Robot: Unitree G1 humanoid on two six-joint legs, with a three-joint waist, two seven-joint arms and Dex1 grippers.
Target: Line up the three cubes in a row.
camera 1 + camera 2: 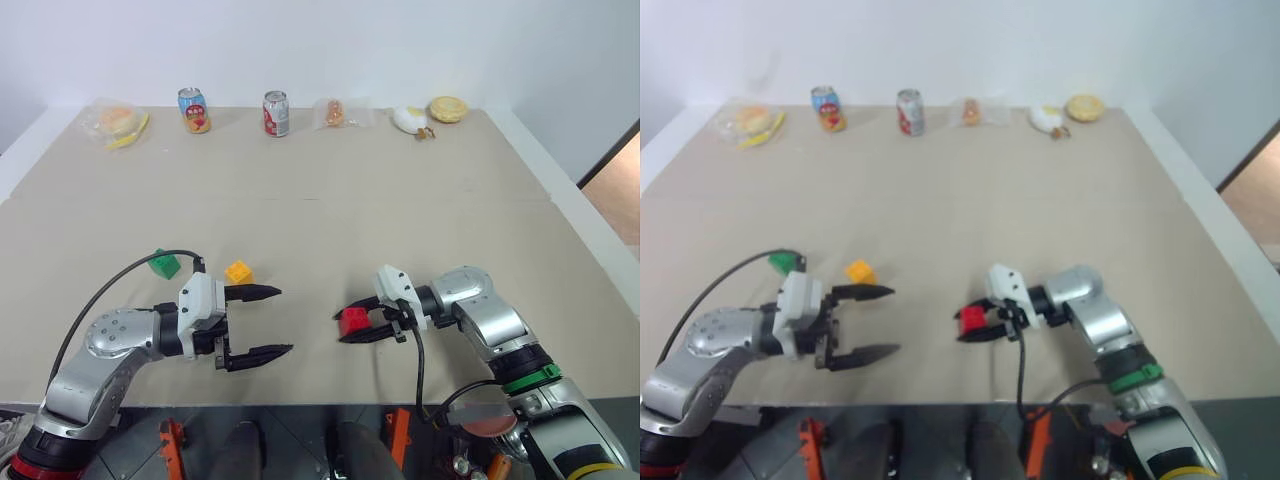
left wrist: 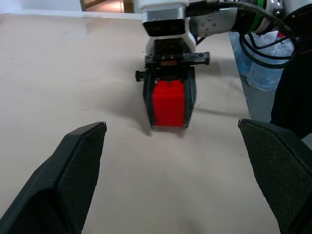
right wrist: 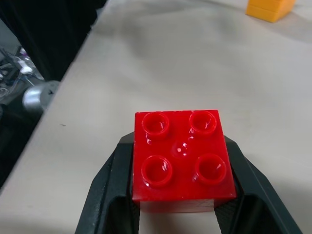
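The red cube [image 3: 183, 156] is a small hard plastic toy brick, by its look light and rigid, with glossy flat sides that could slip under a shallow pinch. The flat opposite side walls seem the best place to take it, and that is where the right end effector [image 1: 352, 325] clamps it, one black finger on each side, low over the near part of the counter [image 1: 320, 200]. Being a cube, it has no real long axis; in the right wrist view its four studs face the camera.

The yellow cube [image 1: 239, 272] sits studs-up on the counter, well to the left of the red one, just beyond the upper finger of the left end effector [image 1: 268, 322], whose jaws stand wide apart with nothing between them. The green cube [image 1: 164, 265] lies farther left, close to that arm's cable.
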